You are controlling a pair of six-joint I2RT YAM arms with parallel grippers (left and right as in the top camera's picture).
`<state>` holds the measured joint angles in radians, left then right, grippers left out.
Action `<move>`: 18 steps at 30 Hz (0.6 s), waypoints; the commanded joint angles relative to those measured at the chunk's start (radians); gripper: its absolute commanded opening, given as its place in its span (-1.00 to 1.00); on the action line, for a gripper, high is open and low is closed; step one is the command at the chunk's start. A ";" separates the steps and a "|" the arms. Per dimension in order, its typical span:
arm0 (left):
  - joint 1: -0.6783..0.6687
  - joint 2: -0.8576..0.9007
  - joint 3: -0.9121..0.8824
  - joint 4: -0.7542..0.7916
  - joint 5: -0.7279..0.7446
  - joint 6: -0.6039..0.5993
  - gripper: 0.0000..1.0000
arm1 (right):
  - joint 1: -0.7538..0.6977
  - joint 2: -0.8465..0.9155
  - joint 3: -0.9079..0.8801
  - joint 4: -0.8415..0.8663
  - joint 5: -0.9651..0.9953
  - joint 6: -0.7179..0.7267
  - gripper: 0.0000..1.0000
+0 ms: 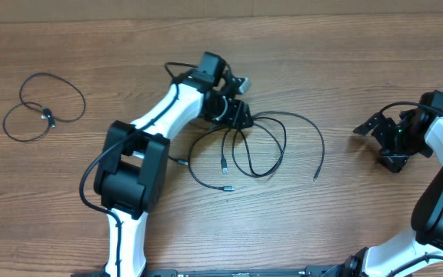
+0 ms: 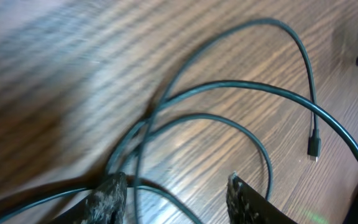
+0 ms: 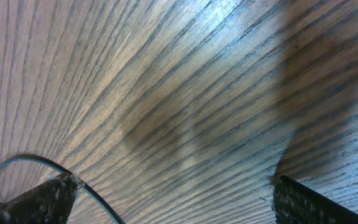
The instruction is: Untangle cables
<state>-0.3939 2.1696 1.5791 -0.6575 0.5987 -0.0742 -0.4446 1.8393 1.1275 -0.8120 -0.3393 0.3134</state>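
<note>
1. Overhead view: the cables [image 1: 256, 146] lie as a loose tangle of thin black loops at the middle of the table [image 1: 344, 46].
2. One strand swings widest, out toward 3 o'clock, and ends in a free tip [image 1: 315, 178] at about 4 o'clock of the tangle. Two plugs [image 1: 224, 164] lie at its 6 to 7 o'clock side.
3. The left gripper [image 1: 235, 114] sits over the tangle's 11 o'clock edge, and its arm comes in from 7 o'clock.
4. Left wrist view: the left gripper [image 2: 176, 186] has its fingers [image 2: 107, 198] spread, with bare wood between them. Several strands bunch against the finger at 7 o'clock and one crosses the gap. No strand is pinched between the two fingers.
5. In the same view, one plug [image 2: 314, 148] rests on the wood at 3 o'clock, apart from both fingers.
6. A separate coil [image 1: 44, 114] of two loops lies at 9 o'clock on the table, well apart from the tangle.
7. The right gripper [image 1: 381, 145] sits at 3 o'clock, well apart from the cables.
8. Right wrist view: the right gripper's fingers [image 3: 316, 202] stand wide apart over bare wood and hold nothing.
</note>
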 commanded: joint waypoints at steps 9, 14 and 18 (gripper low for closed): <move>-0.029 0.031 0.009 -0.002 0.047 0.026 -0.10 | -0.002 0.002 0.024 0.003 0.006 -0.005 0.99; -0.033 0.058 0.009 -0.004 0.045 0.026 -0.10 | -0.002 0.002 0.024 0.003 0.006 -0.004 1.00; -0.033 0.076 0.009 -0.011 0.049 0.026 -0.05 | -0.002 0.002 0.024 0.003 0.006 -0.005 1.00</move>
<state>-0.4259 2.2234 1.5791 -0.6640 0.6270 -0.0708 -0.4446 1.8397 1.1275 -0.8116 -0.3397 0.3134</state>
